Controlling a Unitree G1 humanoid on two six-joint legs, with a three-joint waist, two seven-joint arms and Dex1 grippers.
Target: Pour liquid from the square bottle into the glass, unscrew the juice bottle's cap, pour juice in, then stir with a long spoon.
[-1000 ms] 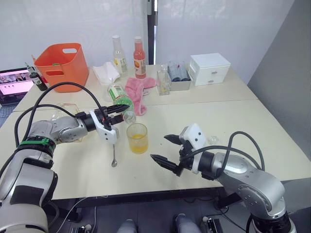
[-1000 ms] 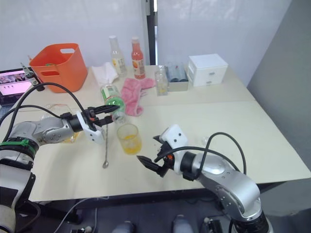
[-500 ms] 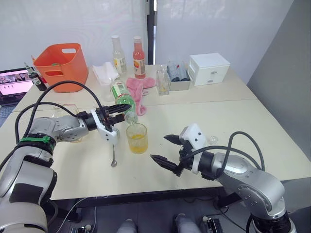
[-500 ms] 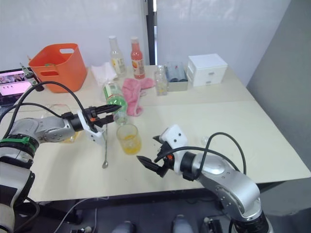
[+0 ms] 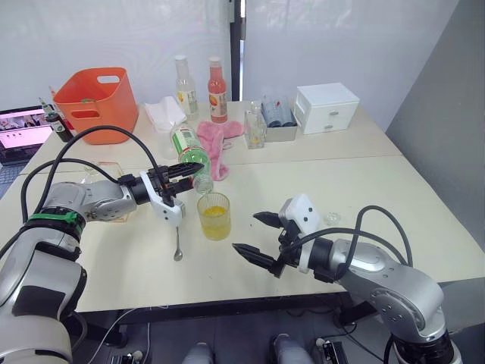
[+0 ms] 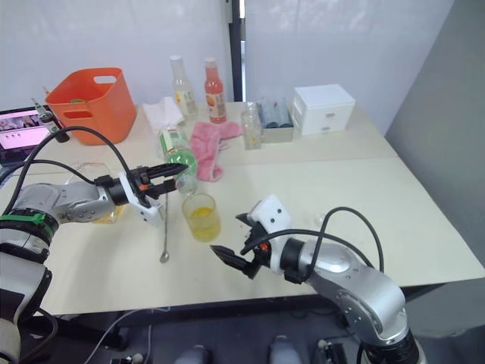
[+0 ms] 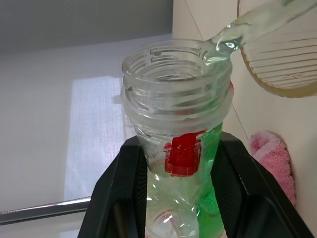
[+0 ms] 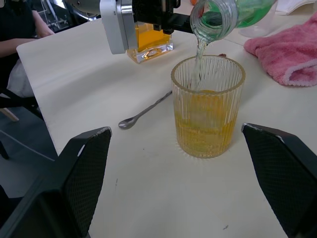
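My left gripper is shut on the neck of the juice bottle, which is tipped with its open mouth over the glass. A thin pale stream runs from the mouth into the glass, which holds orange-yellow liquid. The long spoon lies flat on the table left of the glass. The square bottle, with amber liquid, stands to the left of my left gripper. My right gripper hovers open and empty to the right of the glass. The small white cap lies on the table further right.
At the back stand an orange basket, a pale yellow bottle, an orange-red bottle, a clear cup and a white drawer box. A pink cloth lies behind the glass. A screen sits far left.
The juice bottle stays tipped over the glass and the liquid level in the glass has risen a little. My right gripper has barely moved.
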